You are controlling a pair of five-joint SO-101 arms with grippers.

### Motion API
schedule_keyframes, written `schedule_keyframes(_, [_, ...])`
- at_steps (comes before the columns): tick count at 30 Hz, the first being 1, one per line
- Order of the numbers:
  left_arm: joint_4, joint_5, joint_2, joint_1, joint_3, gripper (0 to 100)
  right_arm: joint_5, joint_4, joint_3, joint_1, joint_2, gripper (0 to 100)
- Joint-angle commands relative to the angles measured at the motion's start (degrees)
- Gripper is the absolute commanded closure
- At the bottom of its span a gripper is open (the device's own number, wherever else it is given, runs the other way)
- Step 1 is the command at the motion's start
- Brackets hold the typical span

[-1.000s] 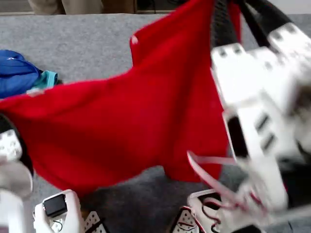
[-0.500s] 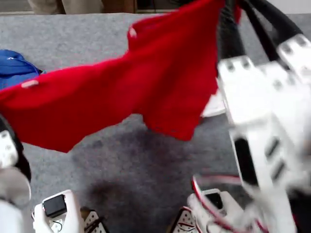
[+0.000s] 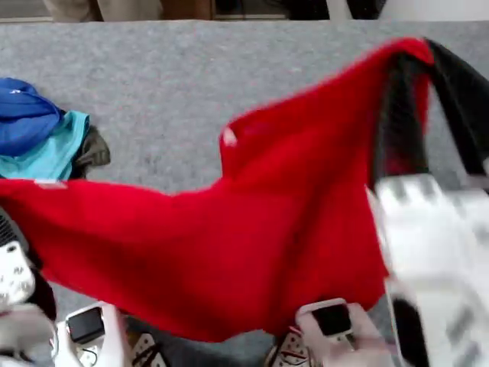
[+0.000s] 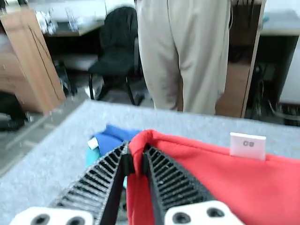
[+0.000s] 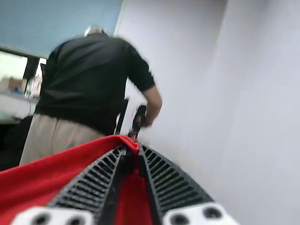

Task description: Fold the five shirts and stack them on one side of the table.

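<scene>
- Grey felt covers the table (image 3: 153,76); a black chair (image 4: 115,42) and a wooden cabinet (image 4: 28,61) are seen in the room beyond its far edge.
- A red shirt (image 3: 252,229) is held up over the table. In the high view it is stretched between the two grippers from about 8 o'clock to about 2 o'clock, and its middle sags toward 6 o'clock.
- The left gripper (image 4: 134,161) is clamped on one pinched corner of the red shirt, with the cloth squeezed between the ribbed black fingers (image 4: 164,178).
- The right gripper (image 5: 130,157) is closed on another corner, where a red fold is caught at the tips.
- A white tag (image 4: 247,145) is seen on the shirt's upper edge, near the left gripper.
- Whether the hanging hem touches the table cannot be told; it is draped in front of the white arm bases (image 3: 92,332) at 6 o'clock.
- More clothes are piled at 9 o'clock of the table. A blue shirt (image 3: 27,115) lies on a teal shirt (image 3: 50,157), and an olive cloth (image 3: 93,149) touches the pile on its 3 o'clock side.
- The pile is seen just beyond the red shirt's upper edge.
</scene>
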Motion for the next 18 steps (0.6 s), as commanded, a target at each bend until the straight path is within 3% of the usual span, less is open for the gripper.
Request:
schedule_keyframes(1, [-5.5, 1.0, 0.3, 0.5, 10.5, 98, 0.0, -1.8, 4.5, -0.8, 5.7, 99.8])
schedule_keyframes(6, [-27.3, 5.2, 1.0, 0.6, 34.5, 98, -0.1, -13.7, 16.0, -0.6, 13.7, 99.8])
schedule_keyframes(14, [-92.7, 7.3, 9.2, 10.4, 75.4, 98, -1.1, -35.8, 26.3, 0.5, 31.2, 99.8])
schedule_keyframes(16, [-100.1, 7.3, 14.5, 11.3, 76.7, 98, -4.5, -37.5, 24.0, 1.5, 36.4, 99.8])
schedule_keyframes(18, [-100.0, 7.3, 20.2, 11.3, 73.5, 98, -6.9, -37.2, 20.3, 3.1, 41.4, 99.8])
